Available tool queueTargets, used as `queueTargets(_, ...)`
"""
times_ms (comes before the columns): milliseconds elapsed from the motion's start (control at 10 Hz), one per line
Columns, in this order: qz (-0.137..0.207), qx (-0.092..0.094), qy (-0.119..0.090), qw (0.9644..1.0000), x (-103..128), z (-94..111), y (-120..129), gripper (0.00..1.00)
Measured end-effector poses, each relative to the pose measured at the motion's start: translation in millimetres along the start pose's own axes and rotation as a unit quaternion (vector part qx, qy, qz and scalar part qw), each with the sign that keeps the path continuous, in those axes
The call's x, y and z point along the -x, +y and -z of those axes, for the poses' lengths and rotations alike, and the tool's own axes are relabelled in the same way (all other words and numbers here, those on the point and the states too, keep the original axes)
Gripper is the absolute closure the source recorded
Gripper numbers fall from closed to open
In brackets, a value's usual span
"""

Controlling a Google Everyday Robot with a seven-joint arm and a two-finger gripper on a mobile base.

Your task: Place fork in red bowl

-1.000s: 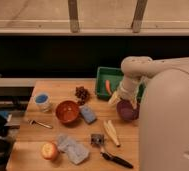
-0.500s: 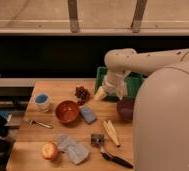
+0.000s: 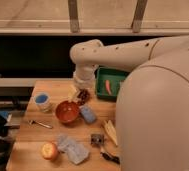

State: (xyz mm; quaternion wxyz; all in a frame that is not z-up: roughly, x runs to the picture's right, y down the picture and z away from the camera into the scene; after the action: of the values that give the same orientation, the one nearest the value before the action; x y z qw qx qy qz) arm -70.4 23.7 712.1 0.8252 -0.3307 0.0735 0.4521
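The fork (image 3: 40, 123) is thin and silver and lies flat on the wooden table (image 3: 33, 145), left of the red bowl (image 3: 68, 112). That glossy reddish-orange bowl stands upright with nothing in it. My white arm reaches in from the right and bends down at the table's back edge. My gripper (image 3: 79, 91) hangs just behind the red bowl, over a dark reddish cluster (image 3: 84, 96). It stands open with nothing in it. It is well away from the fork, up and to the right of it.
A blue-topped white cup (image 3: 42, 101) stands at the back left. A blue sponge (image 3: 88, 114) lies right of the red bowl. Behind is a green tray (image 3: 119, 76) holding an orange piece (image 3: 108, 87). Near the front lie an apple (image 3: 49, 151), a grey cloth (image 3: 73, 149) and a black-handled utensil (image 3: 109, 157).
My arm has swung left, from over the purple bowl past the green tray to behind the red bowl. The objects on the table have not moved.
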Motion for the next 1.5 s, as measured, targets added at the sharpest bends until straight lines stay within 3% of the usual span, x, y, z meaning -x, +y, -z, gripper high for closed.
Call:
queueTargets(100, 0.033, 0.009, -0.002, 0.9994, 8, 2, 25, 0.2)
queueTargets(1000, 0.046, 0.009, -0.003, 0.9989, 10, -1, 29, 0.2)
queueTargets(1300, 0.1, 0.024, -0.016, 0.9946, 38, -21, 68, 0.2)
queueTargets(1500, 0.139, 0.039, -0.014, 0.9894, 54, -41, 105, 0.2)
